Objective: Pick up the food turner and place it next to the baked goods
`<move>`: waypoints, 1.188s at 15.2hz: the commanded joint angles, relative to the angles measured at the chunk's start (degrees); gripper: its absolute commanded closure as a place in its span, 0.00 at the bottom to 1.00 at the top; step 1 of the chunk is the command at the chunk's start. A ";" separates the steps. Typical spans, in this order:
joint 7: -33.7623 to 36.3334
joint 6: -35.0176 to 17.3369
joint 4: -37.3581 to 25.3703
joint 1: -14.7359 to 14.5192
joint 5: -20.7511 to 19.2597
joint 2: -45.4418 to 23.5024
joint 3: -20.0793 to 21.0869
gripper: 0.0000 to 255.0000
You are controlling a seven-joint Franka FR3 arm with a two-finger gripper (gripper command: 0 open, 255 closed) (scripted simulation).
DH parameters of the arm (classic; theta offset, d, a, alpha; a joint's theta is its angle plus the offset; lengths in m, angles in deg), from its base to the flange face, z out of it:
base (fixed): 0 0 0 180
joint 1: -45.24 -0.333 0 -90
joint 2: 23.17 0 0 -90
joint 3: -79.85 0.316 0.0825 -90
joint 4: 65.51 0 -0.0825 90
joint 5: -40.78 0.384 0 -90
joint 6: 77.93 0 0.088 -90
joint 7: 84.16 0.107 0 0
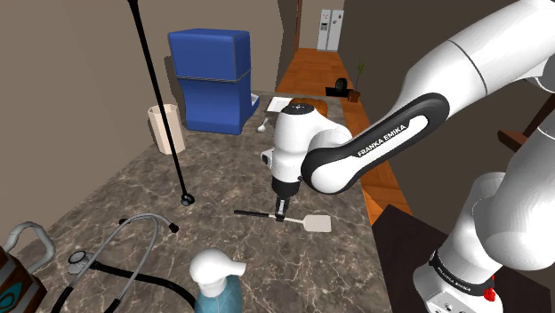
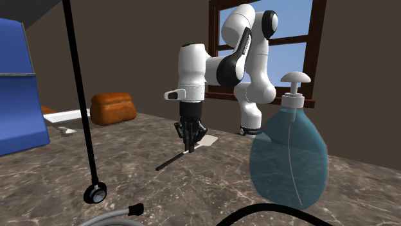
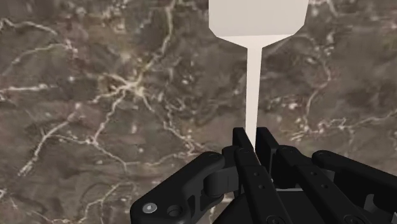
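Count: one food turner [image 1: 317, 223], one hand [image 1: 283, 208], one brown loaf [image 2: 112, 108], one blue box [image 1: 209, 80], one spray bottle [image 1: 218, 286], one stethoscope [image 1: 116, 258], one thin black rod [image 1: 159, 98].

Hand is clenched on the turner's pale neck, well behind the blade; the wrist view shows this plainly.

Turner sits mid-frame in the shoulder view, low over the marble bench [image 1: 133, 187]. Cannot tell whether it touches the surface.

Long axis runs near horizontal in that frame, black handle to frame left, pale blade to frame right.

Bench edge lies near the blade, on its right. Second exterior view: bare marble between turner and loaf, which are well apart. Rod foot and stethoscope lie to the lower left, spray bottle at the right.
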 commanded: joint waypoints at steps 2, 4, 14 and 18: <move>0.00 0.00 0.01 0.00 0.00 0.00 0.00 1.00; 0.00 0.00 0.00 0.00 0.00 -0.01 0.00 1.00; -1.36 8.09 -3.32 -0.11 1.84 4.96 -0.41 1.00; -1.70 11.31 -5.00 -0.14 2.29 6.55 -0.63 1.00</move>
